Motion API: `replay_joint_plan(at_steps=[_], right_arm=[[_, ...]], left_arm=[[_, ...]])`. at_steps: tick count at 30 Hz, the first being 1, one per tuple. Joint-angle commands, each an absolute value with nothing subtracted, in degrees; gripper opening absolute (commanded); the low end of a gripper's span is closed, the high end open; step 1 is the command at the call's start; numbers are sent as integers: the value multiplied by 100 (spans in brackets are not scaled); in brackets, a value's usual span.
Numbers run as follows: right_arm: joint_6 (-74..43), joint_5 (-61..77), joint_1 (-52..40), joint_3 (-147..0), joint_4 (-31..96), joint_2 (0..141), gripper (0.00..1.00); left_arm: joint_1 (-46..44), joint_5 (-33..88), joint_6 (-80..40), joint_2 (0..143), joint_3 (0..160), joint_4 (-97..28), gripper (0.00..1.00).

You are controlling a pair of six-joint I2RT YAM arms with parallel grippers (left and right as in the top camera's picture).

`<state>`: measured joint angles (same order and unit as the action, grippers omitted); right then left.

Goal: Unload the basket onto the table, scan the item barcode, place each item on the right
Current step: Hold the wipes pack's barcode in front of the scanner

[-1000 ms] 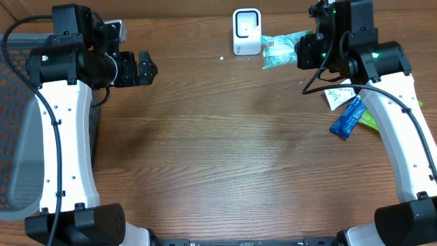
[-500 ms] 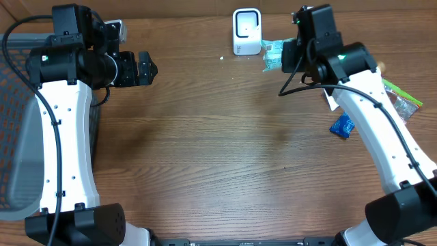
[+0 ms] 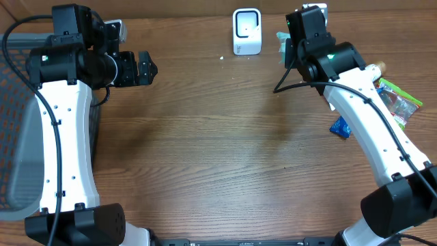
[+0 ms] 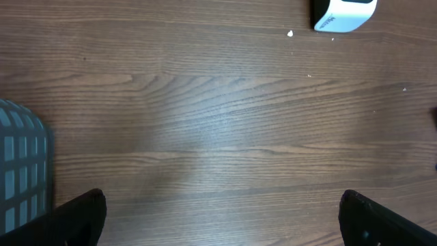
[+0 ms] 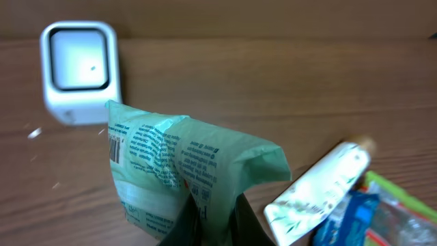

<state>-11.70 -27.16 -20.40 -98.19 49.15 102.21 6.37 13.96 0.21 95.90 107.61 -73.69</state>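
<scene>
- Overhead: the white scanner point(image 3: 246, 31) stood at the far edge of the bench point(image 3: 218, 150), screen up. The right arm point(image 3: 362, 116) reached in just beside it, and a sliver of the green pouch point(image 3: 280, 41) poked out at its wrist. The left fingers point(image 3: 145, 68) hung spread wide over bare wood, well apart from the scanner, with a grey mesh basket point(image 3: 13, 137) at the bench's left edge. On the right side lay a white tube point(image 3: 372, 69), a blue packet point(image 3: 339, 126) and a green-and-red packet point(image 3: 399, 96).
- Left wrist: both left fingers point(image 4: 75, 219) were splayed apart with nothing between them. The scanner point(image 4: 345, 14) sat at the top edge; a mark on its side was too small to read.
- Right wrist: the right fingers point(image 5: 188, 222) were pinched tight on the green pouch point(image 5: 184, 164), holding it up near the scanner point(image 5: 78, 72). A barcode point(image 5: 114, 147) ran along the pouch's left edge, with blocks of dark green print beside it, too fine to read. The white tube point(image 5: 321, 184) carried green lettering, illegible too.
</scene>
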Motion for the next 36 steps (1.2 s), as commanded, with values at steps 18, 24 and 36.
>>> replay_joint_plan(at_steps=[18, 24, 36], right_arm=[[5052, -2971, -2058, -9852, 919, 10370, 4], [6125, -2821, -2097, -9852, -311, 10881, 4], [7889, -2840, -2438, -9852, -2438, 12490, 4]], left_arm=[[635, 1446, 130, 9627, 10785, -7347, 100], [635, 1444, 130, 9627, 10785, -7347, 99], [635, 1444, 130, 9627, 10785, -7347, 100]])
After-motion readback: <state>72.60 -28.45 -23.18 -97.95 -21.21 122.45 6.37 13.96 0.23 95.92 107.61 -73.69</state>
